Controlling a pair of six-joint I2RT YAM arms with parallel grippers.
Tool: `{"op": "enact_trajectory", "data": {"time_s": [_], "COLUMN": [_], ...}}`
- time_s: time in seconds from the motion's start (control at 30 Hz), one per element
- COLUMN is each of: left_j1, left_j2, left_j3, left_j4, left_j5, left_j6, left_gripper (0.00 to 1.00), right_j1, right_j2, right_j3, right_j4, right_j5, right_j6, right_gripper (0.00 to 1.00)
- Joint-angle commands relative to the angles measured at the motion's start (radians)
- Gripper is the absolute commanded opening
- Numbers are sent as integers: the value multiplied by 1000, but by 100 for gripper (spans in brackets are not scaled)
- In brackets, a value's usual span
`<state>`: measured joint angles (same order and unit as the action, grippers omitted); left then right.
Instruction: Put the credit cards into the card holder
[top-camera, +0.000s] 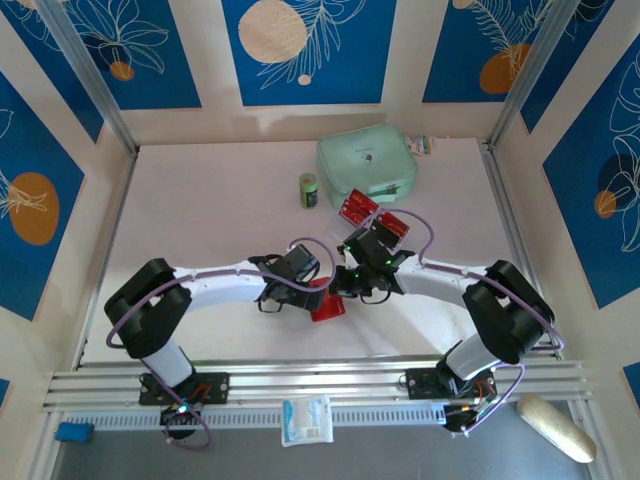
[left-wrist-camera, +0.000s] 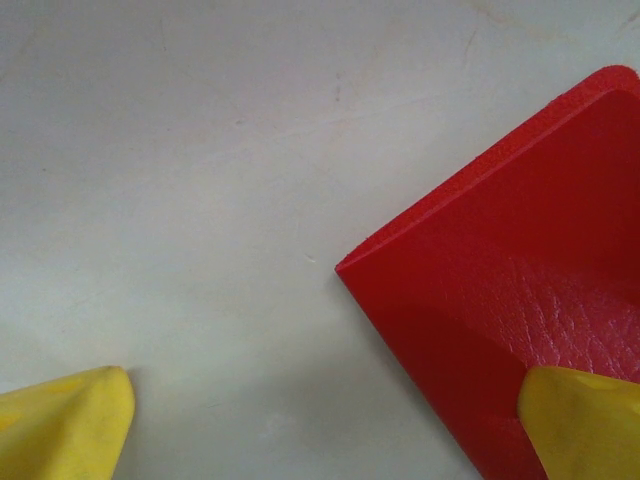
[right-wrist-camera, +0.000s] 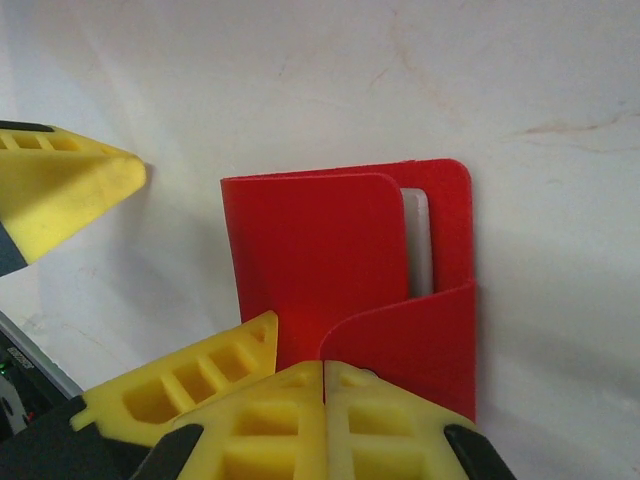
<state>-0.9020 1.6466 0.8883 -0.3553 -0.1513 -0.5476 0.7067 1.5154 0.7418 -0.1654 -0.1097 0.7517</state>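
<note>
Card holder, red, on counter between both pincers: left pincer released wide, one fingertip over its corner; right pincer clenched at its flap; advisably hold body flat, open flap fully before fetching credit cards beyond right pincer.

**Open:** bench bare over its left half, from far left corner to near edge; also a strip along the right edge.

**Far edge, right of centre:** mint-green square zip pouch, small green cylindrical container just left of it, red plastic cards at its near side.

**Middle:** left arm and right arm meet over the red fold-over card holder. Right fingers are closed on its flap. Left fingers are spread wide, one over a holder corner, bare bench between them.
</note>
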Motion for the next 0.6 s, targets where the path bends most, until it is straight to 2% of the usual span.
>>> {"op": "enact_trajectory", "data": {"time_s": [0.0,0.57], "left_j1": [-9,-11], "left_j2": [35,0], "left_j3": [-42,-49], "left_j4": [-45,-44], "left_j5": [-46,-48], "left_j6": [10,5], "left_gripper": [100,100], "right_j1": [15,26], "right_j2": [19,84], "right_j3": [-15,-78], "right_j4": [19,67], "right_j5": [-30,-1], "right_j6": [18,63], "right_gripper": [0,0]}}
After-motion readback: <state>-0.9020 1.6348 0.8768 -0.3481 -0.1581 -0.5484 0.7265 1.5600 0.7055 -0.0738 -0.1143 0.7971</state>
